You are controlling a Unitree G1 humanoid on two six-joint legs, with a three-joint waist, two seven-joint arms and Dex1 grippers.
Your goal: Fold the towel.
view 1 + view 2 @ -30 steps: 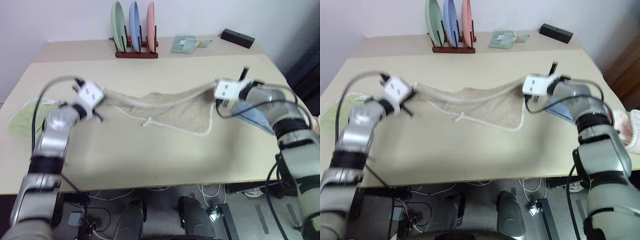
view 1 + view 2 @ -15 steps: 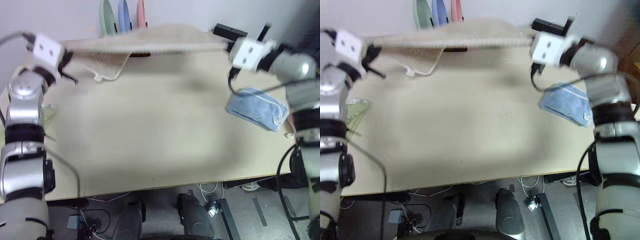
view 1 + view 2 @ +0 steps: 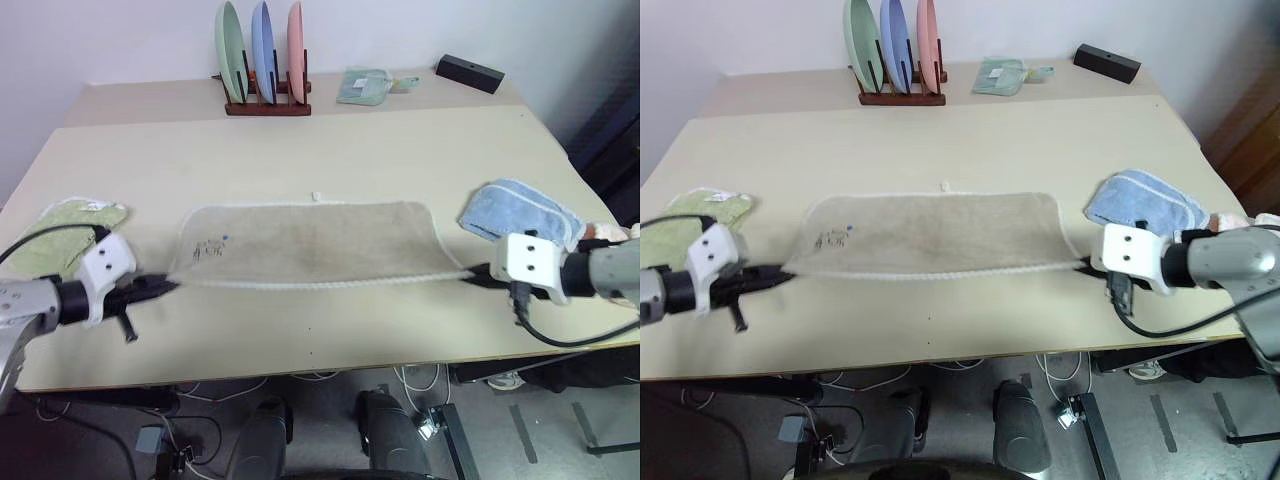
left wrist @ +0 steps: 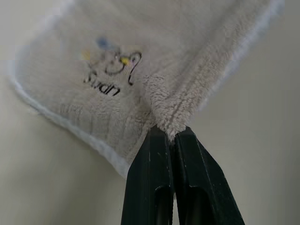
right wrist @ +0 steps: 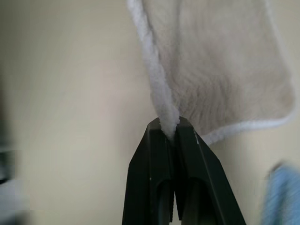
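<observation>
Both grippers' fingers (image 4: 171, 140) pinch the towel's (image 3: 310, 243) near corners.

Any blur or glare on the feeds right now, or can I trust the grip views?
Head views: sharp, evenly lit, no glare, towel and table clear. Left wrist view: fingers and pinched towel edge crisp, logo slightly soft. Right wrist view: grip point crisp, light blue towel at the corner blurred.
</observation>
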